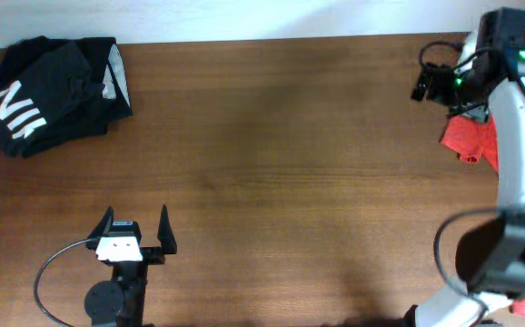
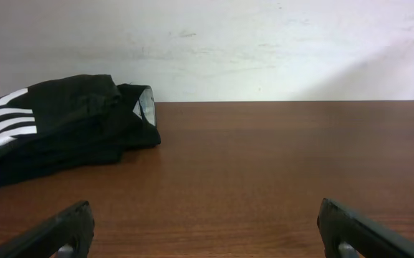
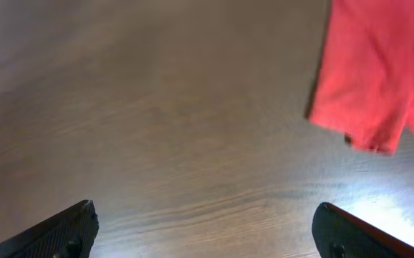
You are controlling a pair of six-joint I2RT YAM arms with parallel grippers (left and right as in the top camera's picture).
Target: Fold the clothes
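- Worktop (image 1: 281, 163): one, brown wood.
- Clothes, two: black T-shirt (image 1: 49, 95) with white lettering, bunched in the far-left corner; red T-shirt (image 1: 473, 138) at the right edge, partly under the right arm (image 1: 521, 136).
- Hands, two: left hand (image 1: 136, 216) and right hand (image 3: 203, 218) both spread wide, holding nothing.

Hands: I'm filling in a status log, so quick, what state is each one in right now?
Left hand: open, holding nothing.
Right hand: open, holding nothing.
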